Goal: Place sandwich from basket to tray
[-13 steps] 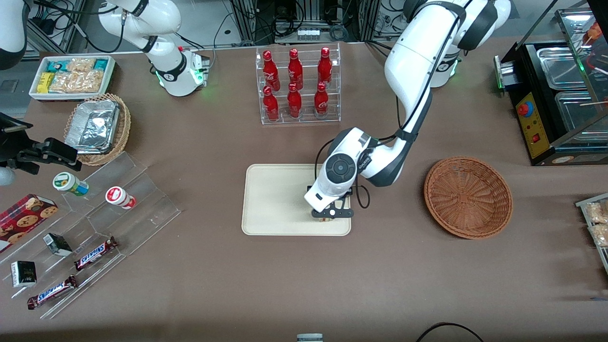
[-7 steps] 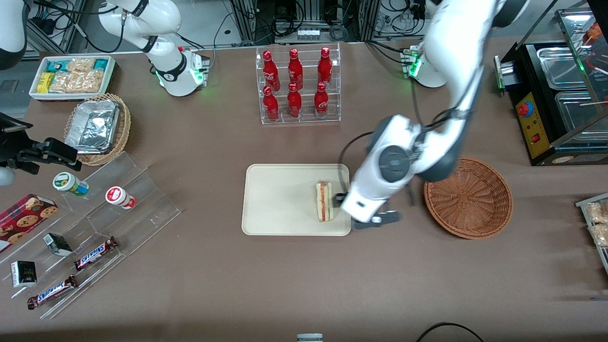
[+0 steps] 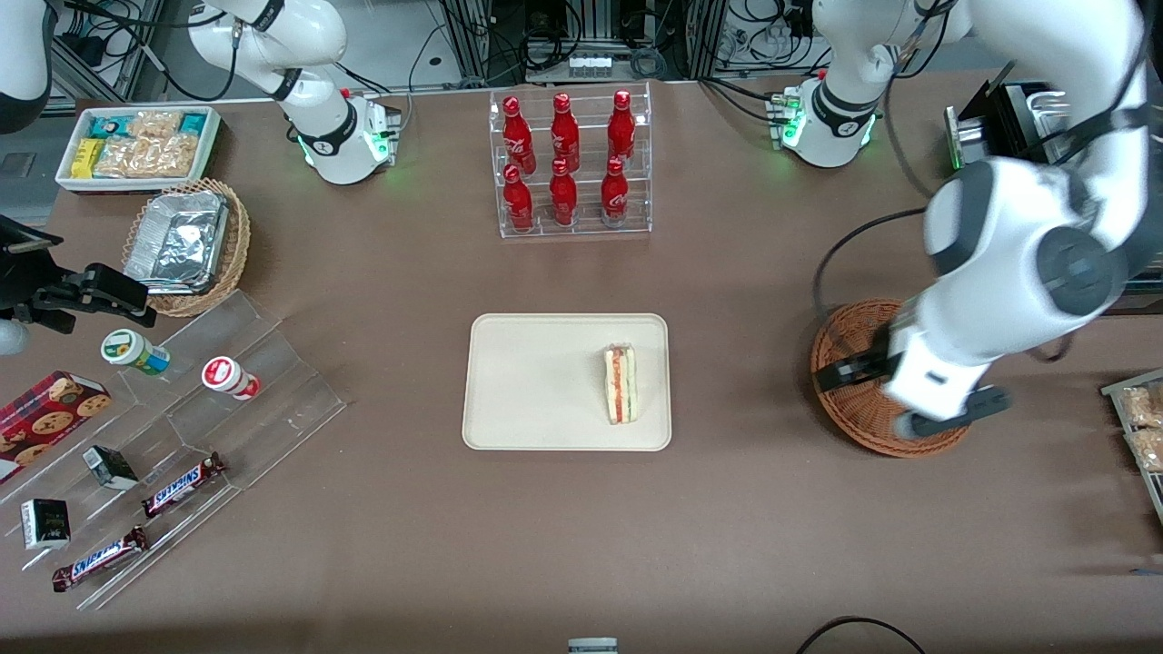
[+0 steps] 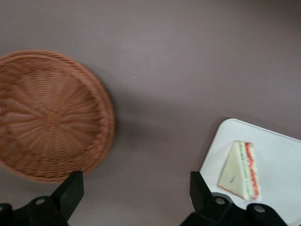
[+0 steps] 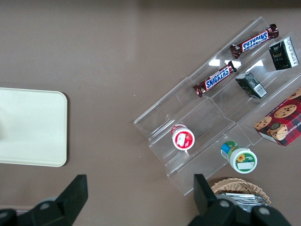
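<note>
Front view: sandwich [image 3: 621,383] lay flat on tray [image 3: 527,381], well apart from end effector [image 3: 913,400], which hung fingers wide w/ nothing held above basket [image 3: 840,350]; placement looked done.

The gripper [image 3: 909,400] hangs above the basket [image 3: 849,329], fingers spread wide with nothing between them — brown tabletop shows in the gap in the left wrist view. The basket holds nothing, so its bowl is open from above. Between the basket and the tray [image 3: 536,381] runs a bare strip of table. On the tray, only the sandwich [image 3: 621,383] stands near the rim closest to the basket; the rest of the tray's surface is free. The rack of 6 red bottles [image 3: 570,163] stands farther from the front camera than the tray — well apart from it, with open table between.
</note>
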